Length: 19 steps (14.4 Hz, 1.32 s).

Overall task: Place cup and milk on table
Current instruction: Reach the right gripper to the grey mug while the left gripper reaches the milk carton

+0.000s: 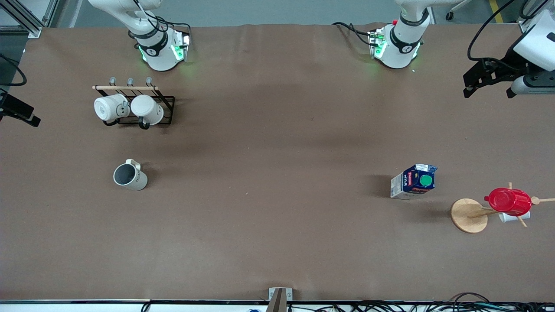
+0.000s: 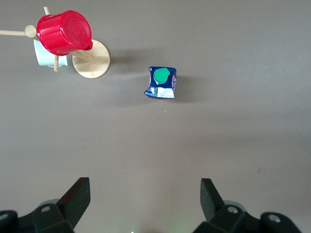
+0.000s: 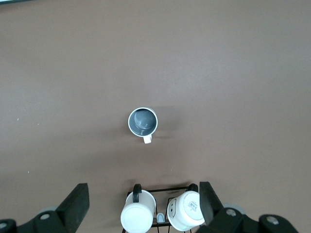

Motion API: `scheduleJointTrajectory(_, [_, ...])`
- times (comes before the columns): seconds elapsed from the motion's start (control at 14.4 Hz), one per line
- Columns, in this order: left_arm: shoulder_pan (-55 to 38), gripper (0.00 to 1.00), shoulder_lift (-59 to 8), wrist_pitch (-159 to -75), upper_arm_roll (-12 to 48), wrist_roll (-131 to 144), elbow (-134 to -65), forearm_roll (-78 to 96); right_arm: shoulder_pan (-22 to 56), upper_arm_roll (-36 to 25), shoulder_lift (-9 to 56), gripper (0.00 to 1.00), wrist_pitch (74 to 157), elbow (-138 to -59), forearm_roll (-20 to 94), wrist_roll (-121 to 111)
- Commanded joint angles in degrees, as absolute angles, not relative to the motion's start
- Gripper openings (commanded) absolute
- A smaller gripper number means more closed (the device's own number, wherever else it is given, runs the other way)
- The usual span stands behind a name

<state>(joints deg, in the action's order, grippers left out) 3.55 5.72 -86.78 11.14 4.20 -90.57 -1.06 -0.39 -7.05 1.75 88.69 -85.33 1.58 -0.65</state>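
cup (image 1: pixel 129 176): on the table (image 1: pixel 277 225), nearer the front camera than the mug rack (image 1: pixel 135 106)
milk (image 1: pixel 414 181): on the table, beside the wooden stand (image 1: pixel 469 215)

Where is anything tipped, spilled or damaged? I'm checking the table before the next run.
Nothing stands out. The cream-white mug with dark grey inside and the small blue-topped milk carton with green cap both stand upright on the brown paper-like table, apart, with no spill visible around them.

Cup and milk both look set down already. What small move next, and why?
Probably none beyond holding both arms back. The cup stands upright on the table, and the milk stands apart from it, toward the left arm's end. Left gripper and right gripper are open, high above.
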Motion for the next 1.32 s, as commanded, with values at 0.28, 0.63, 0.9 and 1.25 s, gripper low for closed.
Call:
scheduleJointTrajectory(0.28, [3.5,1.0,3.1,-86.7,11.2,3.3,-88.3,-1.1,-0.7,-6.8,0.8,1.0,86.8,-86.2,1.4,-1.7])
scheduleJointTrajectory(0.63, [3.5,1.0,-3.1,-98.7,11.7,4.7,-96.2,-2.0,-1.1,-7.3,0.8,1.0,87.5,-87.6,1.7,-1.8])
scheduleJointTrajectory(0.9, [3.6,1.0,-7.2,-112.8,11.7,4.8,-104.1,-2.1,-0.7,-7.3,1.1,1.0,102.8,-102.9,1.7,-2.1])
scheduleJointTrajectory(1.25, [3.9,1.0,-14.0,-117.9,11.6,4.4,-104.0,-2.5,0.2,-6.9,4.9,1.0,130.6,-122.2,1.7,-2.5])
